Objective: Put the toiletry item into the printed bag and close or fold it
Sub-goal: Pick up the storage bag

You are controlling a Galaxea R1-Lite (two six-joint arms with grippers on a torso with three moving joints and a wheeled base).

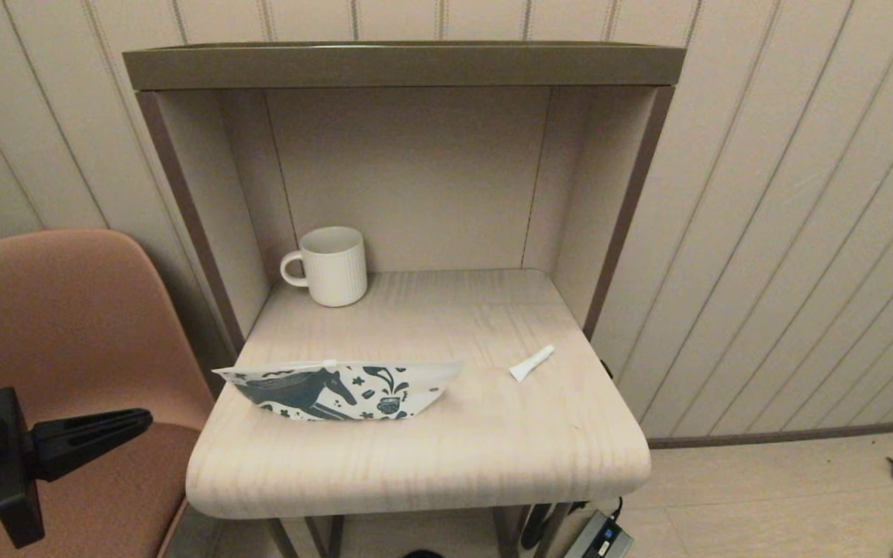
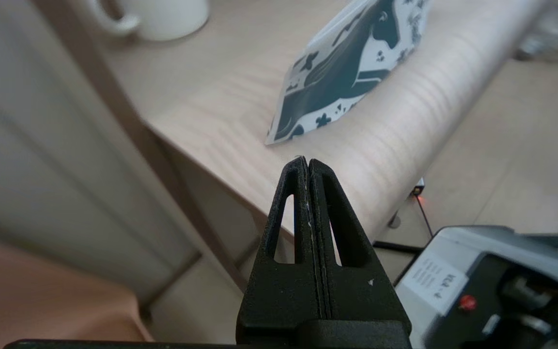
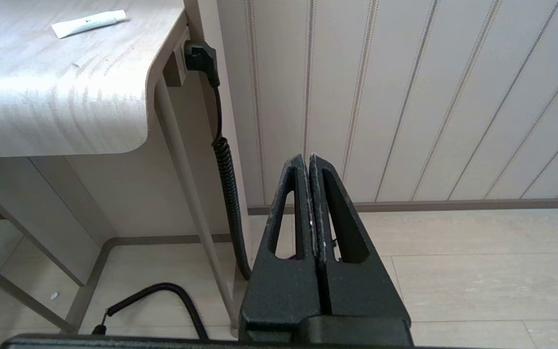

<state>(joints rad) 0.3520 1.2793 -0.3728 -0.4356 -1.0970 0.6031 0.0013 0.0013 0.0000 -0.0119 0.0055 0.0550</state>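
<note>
The printed bag lies on the table's front left part, white with a dark teal horse; it also shows in the left wrist view. The toiletry item, a tiny white tube, lies on the table to the bag's right, apart from it, and shows too in the right wrist view. My left gripper hangs shut and empty off the table's left front corner, its tips a short way from the bag's near corner. My right gripper is shut and empty, low beside the table's right side, outside the head view.
A white ribbed mug stands at the back left of the table, inside the open shelf frame. A pink chair stands left of the table. A black coiled cable hangs by the table's right leg.
</note>
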